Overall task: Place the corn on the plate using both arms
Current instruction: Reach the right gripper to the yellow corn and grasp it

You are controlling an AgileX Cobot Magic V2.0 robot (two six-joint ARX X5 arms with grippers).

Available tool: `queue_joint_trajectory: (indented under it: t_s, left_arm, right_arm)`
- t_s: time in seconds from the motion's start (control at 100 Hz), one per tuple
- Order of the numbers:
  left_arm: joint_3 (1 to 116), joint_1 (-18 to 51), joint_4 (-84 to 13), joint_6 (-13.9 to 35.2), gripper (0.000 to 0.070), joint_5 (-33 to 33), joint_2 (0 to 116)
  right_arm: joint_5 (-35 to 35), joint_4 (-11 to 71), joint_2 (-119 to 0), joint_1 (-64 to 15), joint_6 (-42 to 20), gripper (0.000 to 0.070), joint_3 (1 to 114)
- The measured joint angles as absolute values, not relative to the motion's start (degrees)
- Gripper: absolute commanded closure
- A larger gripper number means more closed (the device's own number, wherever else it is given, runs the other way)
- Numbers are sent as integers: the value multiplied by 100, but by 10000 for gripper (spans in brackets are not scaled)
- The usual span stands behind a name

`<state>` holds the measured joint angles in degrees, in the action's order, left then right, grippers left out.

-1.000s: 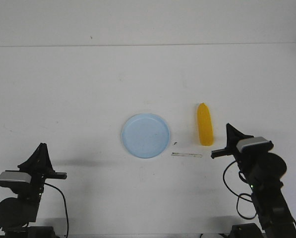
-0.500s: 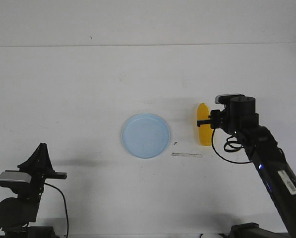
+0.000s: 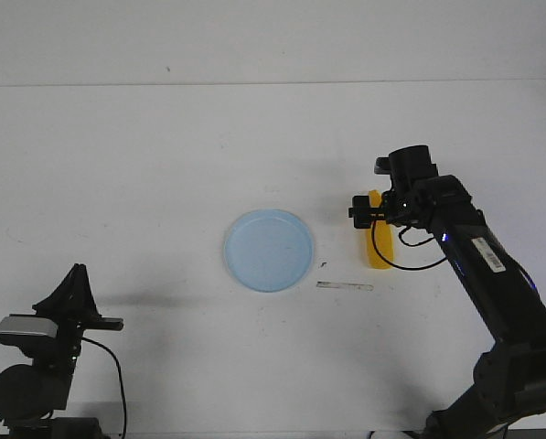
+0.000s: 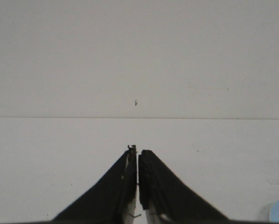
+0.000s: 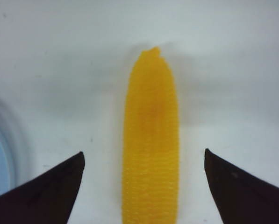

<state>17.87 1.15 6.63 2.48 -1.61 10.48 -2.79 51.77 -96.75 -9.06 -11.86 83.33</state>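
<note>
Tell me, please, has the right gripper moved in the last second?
Yes. The right gripper went down and to the left, over the corn, which lies beside the plate.

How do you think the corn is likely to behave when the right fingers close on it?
The corn looks like rigid moulded plastic, so it probably won't flex. Its rounded, tapered body lies flat on the table and may roll sideways if nudged. The ridged kernel texture should help grip.

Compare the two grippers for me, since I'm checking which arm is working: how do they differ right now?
The right gripper is open, fingers straddling the corn; the left gripper is shut and holds nothing. The right one is extended over the table beside the plate; the left one sits back near the table's near-left corner. Both have pointed black fingers.
</note>
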Motion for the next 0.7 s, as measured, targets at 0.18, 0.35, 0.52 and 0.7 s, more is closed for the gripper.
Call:
queue_joint_trajectory:
  t_s: [0.18,0.35,0.52,0.7]
  left_arm:
    - [1787,117,663,248,699,-161,1048]
    - [1787,115,663,248,699,-161,1048]
    - [1787,115,663,248,699,-161,1048]
    - [1787,117,663,248,699,-161,1048]
  right_arm:
    - [-134,5212,-9992,-972,-1267,52,8344]
    - [-128,5196,-10245,-976,-1293,53,8344]
    - [-126,5113,-10436,-976,-1293,53,8344]
    - [-126,5113,-10606,-974,-1293,119,8348]
